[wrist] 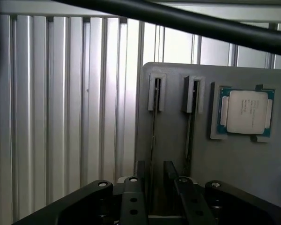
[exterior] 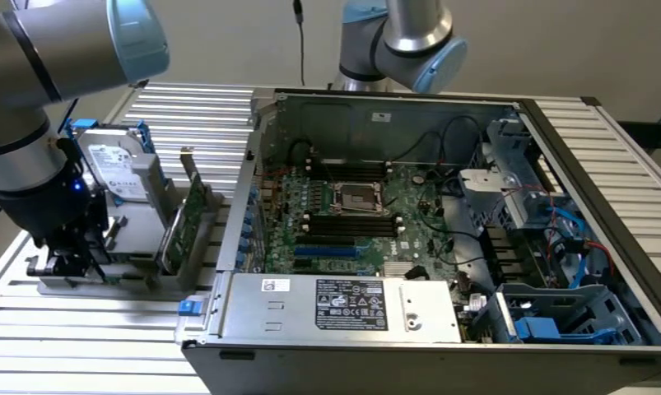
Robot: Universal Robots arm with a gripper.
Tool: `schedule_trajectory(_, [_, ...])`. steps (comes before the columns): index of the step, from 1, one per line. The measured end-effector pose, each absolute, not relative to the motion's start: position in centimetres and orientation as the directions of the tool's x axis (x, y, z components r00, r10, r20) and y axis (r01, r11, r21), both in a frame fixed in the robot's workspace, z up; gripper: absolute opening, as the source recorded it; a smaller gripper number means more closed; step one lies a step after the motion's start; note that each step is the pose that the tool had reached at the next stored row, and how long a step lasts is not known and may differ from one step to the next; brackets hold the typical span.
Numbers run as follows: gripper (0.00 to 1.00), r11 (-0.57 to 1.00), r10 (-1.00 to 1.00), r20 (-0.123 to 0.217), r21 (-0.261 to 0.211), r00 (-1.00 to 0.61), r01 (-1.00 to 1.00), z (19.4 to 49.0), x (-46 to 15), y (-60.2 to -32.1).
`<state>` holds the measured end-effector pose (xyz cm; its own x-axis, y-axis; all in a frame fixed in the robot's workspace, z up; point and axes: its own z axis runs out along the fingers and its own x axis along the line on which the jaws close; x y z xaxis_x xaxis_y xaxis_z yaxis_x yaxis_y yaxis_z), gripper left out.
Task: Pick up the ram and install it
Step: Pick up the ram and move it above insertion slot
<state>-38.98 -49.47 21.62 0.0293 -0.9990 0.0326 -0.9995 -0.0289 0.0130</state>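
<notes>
Two rams stand on edge in slots of a grey holder plate (wrist: 178,154). One ram (wrist: 153,124) runs straight down between my fingers, the other ram (wrist: 190,126) stands one slot over. My gripper (wrist: 154,180) is open, with a dark finger (wrist: 171,176) on each side of the first ram and a small gap showing to each. In the exterior view the gripper (exterior: 72,262) hangs low over the holder (exterior: 122,280) at that view's left, and the arm hides the rams there.
A processor chip (wrist: 246,111) lies in a recess of the same plate. A silver hard drive (exterior: 116,169) and a broad green card (exterior: 188,220) stand upright on the holder. The open computer case (exterior: 418,214) with its motherboard lies to the exterior view's right.
</notes>
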Motion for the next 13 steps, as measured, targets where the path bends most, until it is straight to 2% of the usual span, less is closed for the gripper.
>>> schedule_trajectory(13, [0.31,-0.031,-0.999,0.032,0.021,0.031,-0.999,19.8,-39.5,-49.6])
